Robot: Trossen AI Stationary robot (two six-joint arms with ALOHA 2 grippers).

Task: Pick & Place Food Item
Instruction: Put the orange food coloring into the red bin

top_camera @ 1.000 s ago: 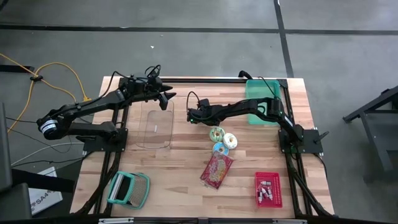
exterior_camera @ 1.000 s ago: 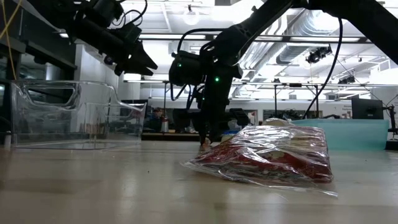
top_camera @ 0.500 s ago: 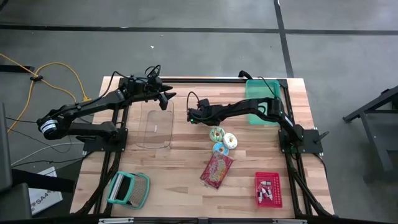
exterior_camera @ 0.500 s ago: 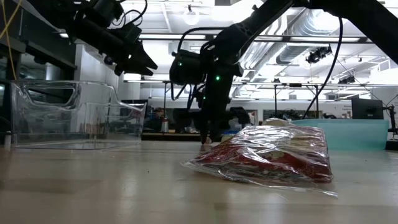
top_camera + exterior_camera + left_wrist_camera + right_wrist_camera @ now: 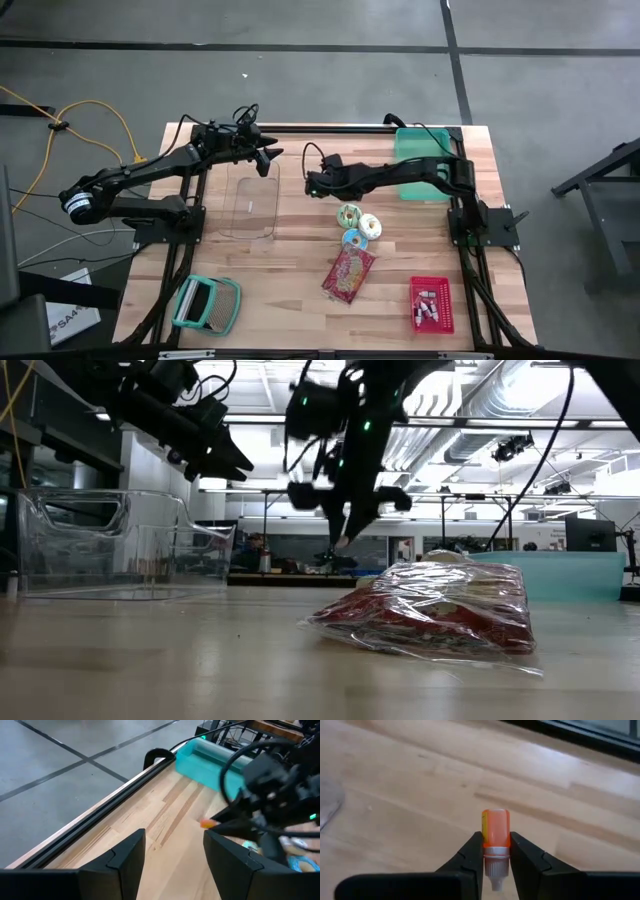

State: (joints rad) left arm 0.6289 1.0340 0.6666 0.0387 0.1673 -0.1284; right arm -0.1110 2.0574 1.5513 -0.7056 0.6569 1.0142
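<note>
Right end effector holding a small orange bottle above the tabletop.

My right end effector [image 5: 495,851] is closed on the small orange bottle [image 5: 495,831], fingers [image 5: 470,856] pinching its silver neck, lifted clear of the tabletop [image 5: 300,270] just beside the clear container [image 5: 252,205], on the side facing the teal bin [image 5: 412,160]. My left end effector [image 5: 175,857] hangs open above the clear container's far end. The red snack packet [image 5: 348,273] lies nearer the front edge.
</note>
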